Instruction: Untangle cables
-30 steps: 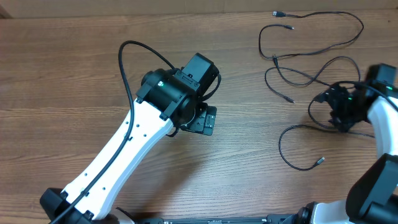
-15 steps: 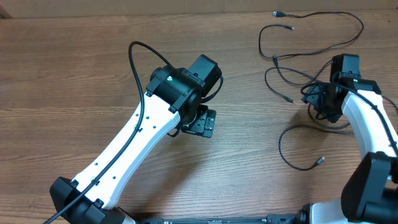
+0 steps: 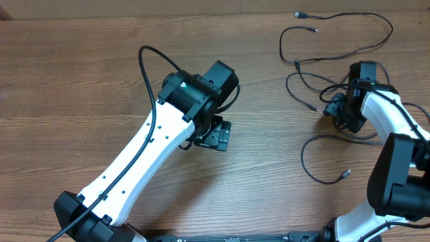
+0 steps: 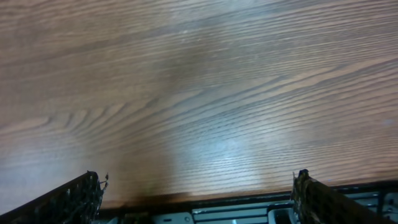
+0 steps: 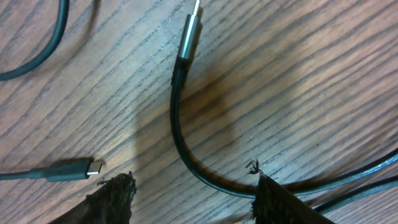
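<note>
Several thin black cables (image 3: 302, 156) lie in loose loops and strands at the right of the table. One plug end (image 3: 347, 173) rests near the front, and another plug (image 3: 297, 13) at the back. My right gripper (image 3: 338, 107) is low over the tangle, jaws apart. In the right wrist view a curved cable (image 5: 186, 155) with a metal plug (image 5: 189, 34) runs between my right gripper (image 5: 196, 196) fingers and disappears under the right fingertip (image 5: 280, 202). A second plug (image 5: 74, 169) lies to the left. My left gripper (image 3: 216, 133) is open over bare wood, far from the cables.
The wooden table (image 3: 80, 74) stretches left of the arms. The left arm's white link (image 3: 134, 168) crosses the front left diagonally, with its own thick black cable (image 3: 144, 74) arching above it. The left wrist view shows wood grain (image 4: 205, 93), with the table's edge and a metal frame at the bottom.
My right gripper dropped lower into the tangle, and its jaws narrowed around a cable strand. The left arm shifted slightly right early on, then stayed still.
</note>
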Motion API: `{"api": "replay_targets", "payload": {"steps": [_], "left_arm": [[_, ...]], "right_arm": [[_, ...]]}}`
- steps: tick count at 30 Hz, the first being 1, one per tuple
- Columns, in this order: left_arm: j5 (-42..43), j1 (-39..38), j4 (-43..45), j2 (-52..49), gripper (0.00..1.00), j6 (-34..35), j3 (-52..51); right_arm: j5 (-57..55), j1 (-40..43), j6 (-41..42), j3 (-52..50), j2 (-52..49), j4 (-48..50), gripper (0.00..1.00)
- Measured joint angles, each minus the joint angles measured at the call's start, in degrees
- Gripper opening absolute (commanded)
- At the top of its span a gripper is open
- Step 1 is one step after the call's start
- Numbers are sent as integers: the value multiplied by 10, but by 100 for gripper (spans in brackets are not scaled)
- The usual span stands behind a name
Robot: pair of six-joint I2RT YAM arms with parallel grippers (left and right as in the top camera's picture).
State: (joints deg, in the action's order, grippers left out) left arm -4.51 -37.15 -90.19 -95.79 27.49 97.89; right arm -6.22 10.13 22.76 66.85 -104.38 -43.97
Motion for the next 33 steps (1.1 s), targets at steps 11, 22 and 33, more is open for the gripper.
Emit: {"api": "replay_targets", "payload": {"steps": [11,22,33], "left_arm": [[-18,40,-13,0,99,43,0],[-20,95,-14,0,100,57,0],[-20,99,-16,0,100,57,0]], "right_arm": [[0,0,-22,0,-24,14,58],[-1,0,-30,-2,-31,28,41],[4,0,-33,-19,-31,35,17]]}}
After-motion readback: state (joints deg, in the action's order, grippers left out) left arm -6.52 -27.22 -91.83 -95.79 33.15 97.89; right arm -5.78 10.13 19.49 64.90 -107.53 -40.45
